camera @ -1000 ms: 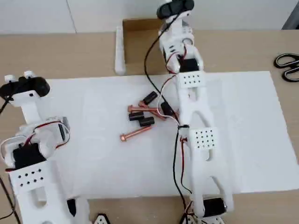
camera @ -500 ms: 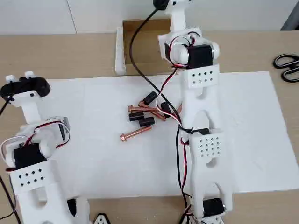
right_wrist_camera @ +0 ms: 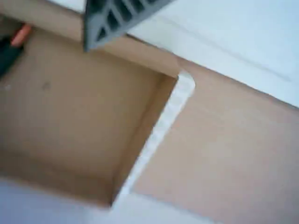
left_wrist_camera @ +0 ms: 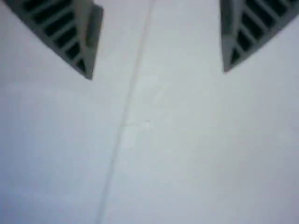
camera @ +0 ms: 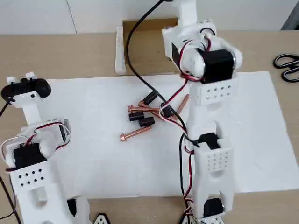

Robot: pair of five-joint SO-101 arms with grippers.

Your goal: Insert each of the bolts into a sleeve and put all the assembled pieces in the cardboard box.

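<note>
Loosely heaped, coppery bolts (camera: 136, 134) lie among short black sleeves (camera: 146, 121).

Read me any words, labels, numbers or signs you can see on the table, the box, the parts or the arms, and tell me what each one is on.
None can be read.
The cardboard box, the copper bolts, the black sleeves, the white sheet and the scissors carry no visible print.
The arm housings bear rows of holes, not lettering.
</note>
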